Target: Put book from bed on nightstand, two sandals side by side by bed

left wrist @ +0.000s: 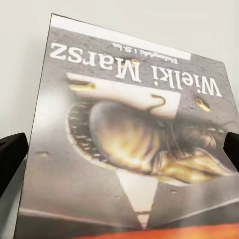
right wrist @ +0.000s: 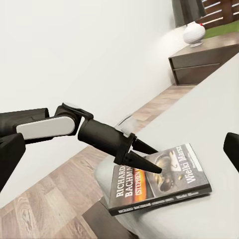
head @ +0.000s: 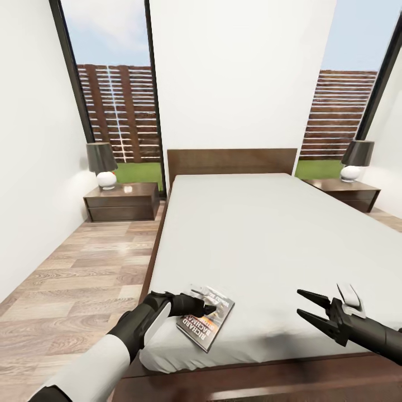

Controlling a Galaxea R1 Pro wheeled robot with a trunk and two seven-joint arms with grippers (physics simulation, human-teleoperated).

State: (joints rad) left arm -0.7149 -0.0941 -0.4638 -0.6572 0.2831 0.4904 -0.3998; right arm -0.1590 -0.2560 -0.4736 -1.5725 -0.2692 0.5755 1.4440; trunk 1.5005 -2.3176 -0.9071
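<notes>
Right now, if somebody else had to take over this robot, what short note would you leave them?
Left gripper: open, fingertips over the book, not yet closed on it.
Right gripper: open, holding nothing, above the foot of the bed.
Book: flat on the mattress near the bed's foot corner, on the robot's left side.
Nightstands: one at the left, one at the right of the headboard, each with a lamp.
Done: nothing moved yet.
Left: grip the book, carry it to a nightstand; then find the sandals and set them side by side by the bed.
</notes>
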